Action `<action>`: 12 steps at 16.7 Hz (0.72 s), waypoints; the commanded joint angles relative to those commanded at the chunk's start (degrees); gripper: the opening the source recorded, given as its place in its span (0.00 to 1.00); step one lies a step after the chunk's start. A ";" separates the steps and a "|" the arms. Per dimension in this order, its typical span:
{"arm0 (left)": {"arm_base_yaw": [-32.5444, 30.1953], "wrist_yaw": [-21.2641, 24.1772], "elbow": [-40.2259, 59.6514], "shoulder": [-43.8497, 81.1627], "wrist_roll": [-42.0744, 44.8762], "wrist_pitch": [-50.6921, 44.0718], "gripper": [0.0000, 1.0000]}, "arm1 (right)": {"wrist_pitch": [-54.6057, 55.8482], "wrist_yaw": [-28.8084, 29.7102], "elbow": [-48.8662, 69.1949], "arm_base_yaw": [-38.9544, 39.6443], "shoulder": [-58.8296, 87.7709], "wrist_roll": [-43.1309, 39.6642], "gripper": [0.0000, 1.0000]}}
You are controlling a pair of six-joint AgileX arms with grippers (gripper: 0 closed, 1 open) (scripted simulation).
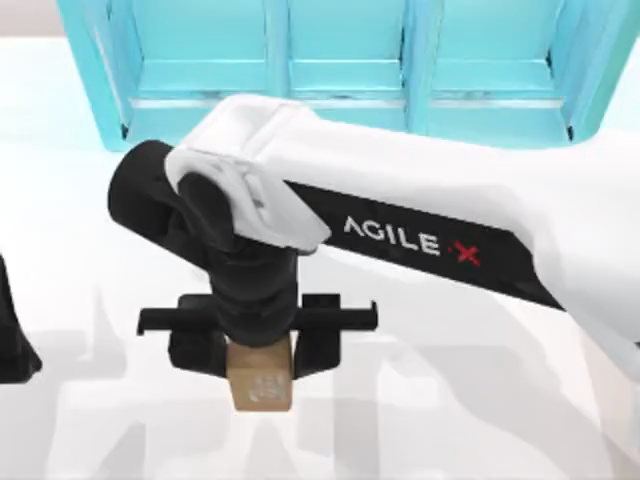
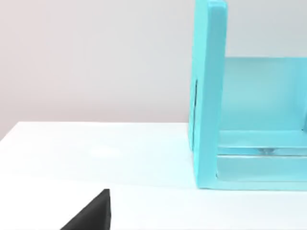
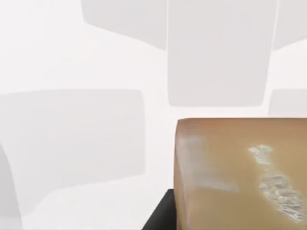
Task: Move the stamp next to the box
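The right gripper (image 1: pixel 259 352) clamps the stamp (image 1: pixel 260 382) between its fingers (whitish pattern showing), over the table (image 1: pixel 80 300) in front of the shelf (image 1: pixel 340 60).

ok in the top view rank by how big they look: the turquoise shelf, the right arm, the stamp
1. right arm, though it is nearer the camera, so its lead over the shelf is unsure
2. turquoise shelf, cut off by the frame
3. stamp, held in the right end effector
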 joint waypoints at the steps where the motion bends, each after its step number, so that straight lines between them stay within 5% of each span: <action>1: 0.00 0.00 0.00 0.00 0.00 0.00 1.00 | -0.21 0.01 -1.78 -1.89 -1.91 -1.90 0.00; 12: 0.00 0.00 0.00 0.00 0.00 0.00 1.00 | -5.18 0.01 -32.42 -37.36 -38.08 -38.21 0.00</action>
